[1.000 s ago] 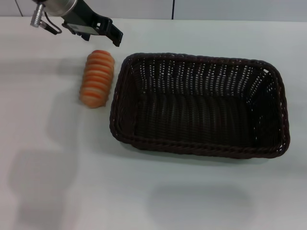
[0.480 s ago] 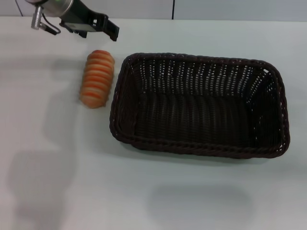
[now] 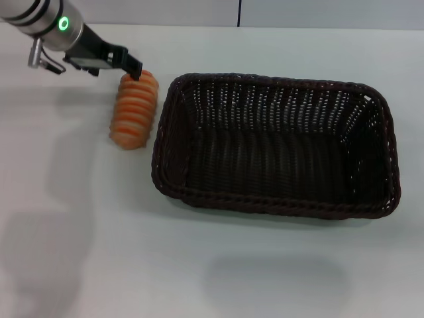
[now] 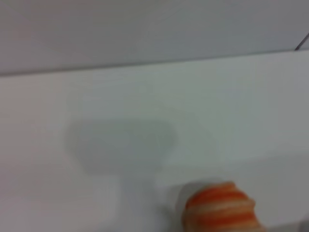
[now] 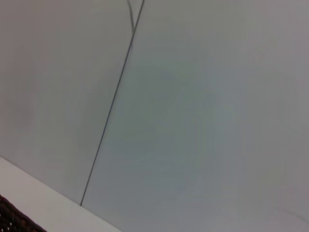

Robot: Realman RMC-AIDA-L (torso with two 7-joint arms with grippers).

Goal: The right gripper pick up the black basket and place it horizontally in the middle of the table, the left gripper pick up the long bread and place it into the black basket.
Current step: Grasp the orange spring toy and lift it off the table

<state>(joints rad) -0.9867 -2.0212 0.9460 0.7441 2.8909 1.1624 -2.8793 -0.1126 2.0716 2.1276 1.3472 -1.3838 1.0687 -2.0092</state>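
step: bread pickup | left end effector [image 3: 132, 67] at long bread [image 3: 134, 109] far end, gripper open | black basket [image 3: 275, 146] set mid-desk [image 3: 99, 252] | next: straddle loaf, close

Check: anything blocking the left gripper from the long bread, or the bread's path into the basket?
Nothing visible. The left gripper is at the long bread's far end; the black basket sits open right beside it.

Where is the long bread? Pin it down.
In the head view, the long bread lies on the table's left side, just left of the black basket, under the left tool.
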